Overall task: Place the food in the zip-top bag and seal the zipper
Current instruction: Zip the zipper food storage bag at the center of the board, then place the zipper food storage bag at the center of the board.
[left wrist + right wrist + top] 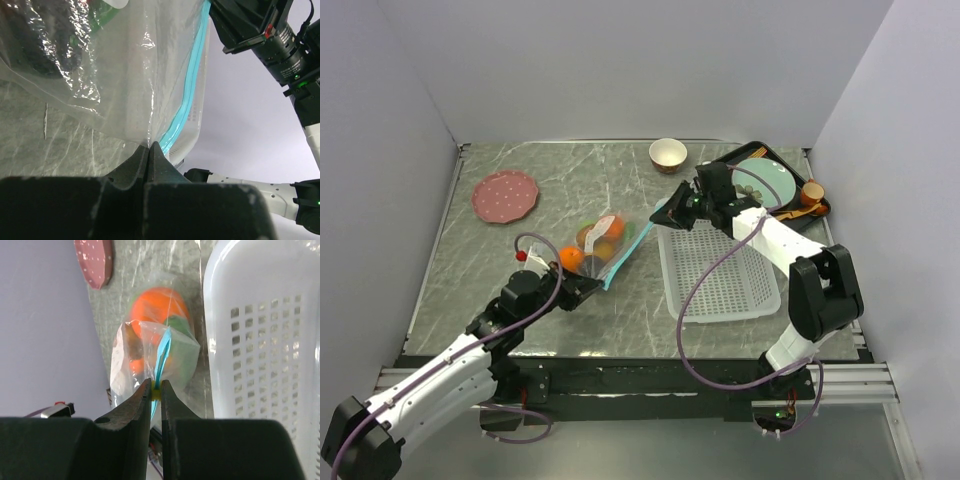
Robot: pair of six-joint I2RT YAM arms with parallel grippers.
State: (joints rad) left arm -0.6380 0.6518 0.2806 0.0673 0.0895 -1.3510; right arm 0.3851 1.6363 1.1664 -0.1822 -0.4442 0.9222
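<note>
The zip-top bag [602, 243] lies mid-table, stretched between both grippers, with the food inside: oranges [571, 258], a green piece and dark pieces. Its teal zipper [632, 248] runs along the right edge. My left gripper [584, 290] is shut on the bag's near corner; in the left wrist view its tips [150, 146] pinch clear plastic beside the zipper [187, 100]. My right gripper [666, 215] is shut on the zipper's far end; in the right wrist view its tips [156, 389] clamp a small yellow slider on the teal strip [162, 352], with an orange [159, 305] behind.
A white perforated basket [720, 275] stands right of the bag, close to the right gripper, and shows in the right wrist view [265, 340]. A pink plate [505, 195] lies far left, a tan bowl [667, 154] at the back, and a black tray with a teal plate [770, 180] far right.
</note>
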